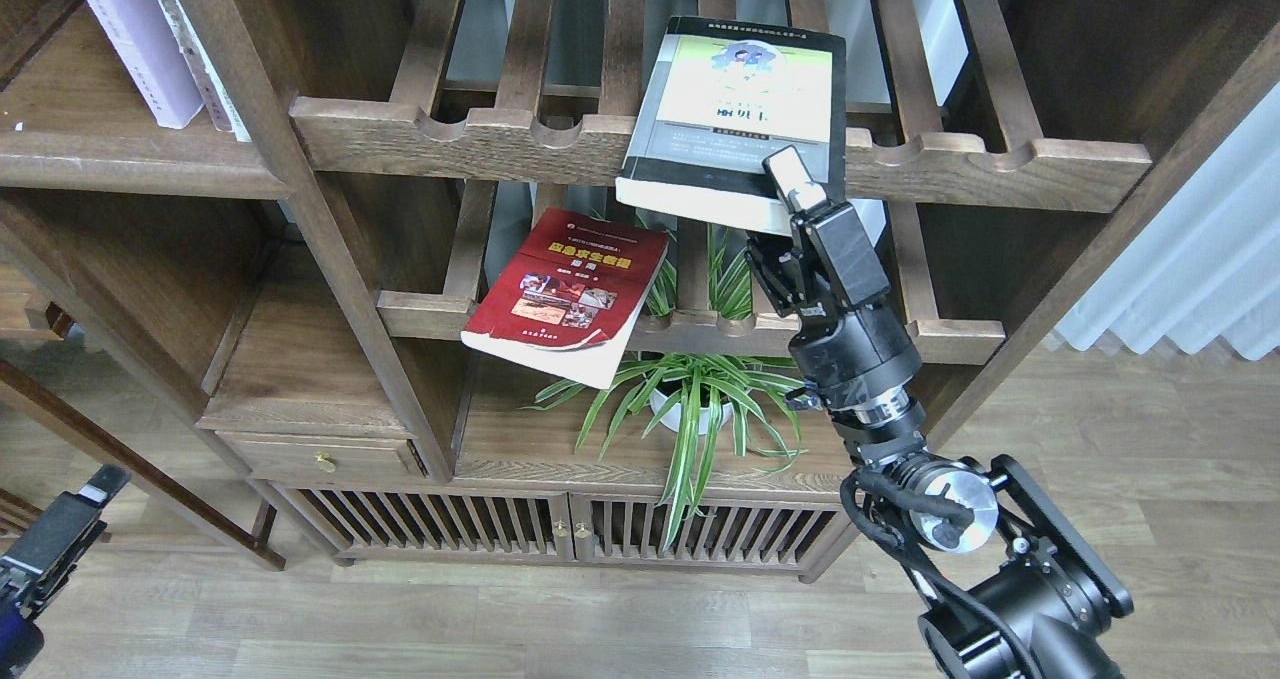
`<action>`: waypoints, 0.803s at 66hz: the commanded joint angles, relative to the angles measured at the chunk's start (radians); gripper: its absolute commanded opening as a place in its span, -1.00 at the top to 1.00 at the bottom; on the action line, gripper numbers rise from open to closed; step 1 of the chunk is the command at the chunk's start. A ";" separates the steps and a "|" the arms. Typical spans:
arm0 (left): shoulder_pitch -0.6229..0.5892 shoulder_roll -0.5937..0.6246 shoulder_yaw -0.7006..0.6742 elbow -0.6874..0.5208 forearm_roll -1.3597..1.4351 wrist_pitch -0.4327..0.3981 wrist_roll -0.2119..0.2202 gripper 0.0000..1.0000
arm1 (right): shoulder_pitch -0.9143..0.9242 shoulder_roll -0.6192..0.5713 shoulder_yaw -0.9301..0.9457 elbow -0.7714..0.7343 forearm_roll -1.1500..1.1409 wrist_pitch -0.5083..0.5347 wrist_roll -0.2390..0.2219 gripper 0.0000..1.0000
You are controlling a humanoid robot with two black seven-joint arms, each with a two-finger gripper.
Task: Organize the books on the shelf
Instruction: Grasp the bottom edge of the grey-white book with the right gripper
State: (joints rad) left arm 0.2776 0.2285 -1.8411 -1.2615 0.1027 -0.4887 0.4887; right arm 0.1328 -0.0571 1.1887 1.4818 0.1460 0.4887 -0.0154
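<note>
Right now the right gripper (pixel 785 204) is clamped on the lower right corner of the black-bordered book (pixel 735 119), one finger lying over the cover, the other hidden beneath. That book sits tilted above the hand, its long axis running up and away, its far end resting over the upper slatted rack (pixel 700 154). The flat shelf (pixel 120 154) where it belongs, I judge, lies well to the left at about the same height, so the coming move is a long sideways carry; the right arm is the one holding the book, though the left gripper (pixel 55 544) sits on that side, low at the frame's edge, its fingers too unclear to tell whether they are apart or together. A pale lavender book (pixel 135 39) already stands on that shelf. An upright post (pixel 290 199) stands between rack and shelf and could catch the book. Lower down, the red book (pixel 570 299) lies on the second rack, overhanging its front edge above a potted plant (pixel 685 399).
</note>
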 commanded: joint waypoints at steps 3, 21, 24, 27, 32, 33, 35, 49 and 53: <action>0.000 0.000 0.000 -0.001 0.000 0.000 0.000 -1.00 | -0.001 -0.007 -0.001 0.000 0.000 0.000 0.000 -0.93; 0.000 0.000 0.000 -0.003 0.000 0.000 0.000 -1.00 | -0.012 -0.023 0.002 -0.006 -0.006 0.000 0.003 -0.79; -0.001 0.000 0.000 -0.003 0.000 0.000 0.000 -1.00 | -0.012 -0.026 0.003 -0.006 -0.005 0.000 0.006 -0.79; 0.000 0.000 0.000 -0.003 0.000 0.000 0.000 -1.00 | -0.012 -0.026 0.003 -0.006 -0.006 0.000 0.006 -0.79; -0.001 0.000 -0.001 -0.003 0.000 0.000 0.000 -1.00 | -0.012 -0.027 0.003 -0.006 -0.006 0.000 0.006 -0.74; 0.000 0.000 -0.001 -0.003 0.000 0.000 0.000 -1.00 | -0.012 -0.027 0.003 -0.006 -0.005 0.000 0.006 -0.73; 0.000 0.000 -0.001 -0.003 0.000 0.000 0.000 -1.00 | -0.013 -0.029 0.003 -0.008 -0.005 0.000 0.006 -0.69; 0.000 0.000 -0.001 -0.003 -0.001 0.000 0.000 -1.00 | -0.015 -0.033 0.003 -0.008 -0.005 0.000 0.005 -0.53; 0.000 0.000 -0.001 -0.003 -0.001 0.000 0.000 -1.00 | -0.019 -0.044 0.003 -0.006 -0.005 0.000 0.005 -0.49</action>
State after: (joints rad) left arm 0.2776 0.2285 -1.8422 -1.2640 0.1014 -0.4887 0.4887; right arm 0.1182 -0.0892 1.1919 1.4747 0.1412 0.4887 -0.0100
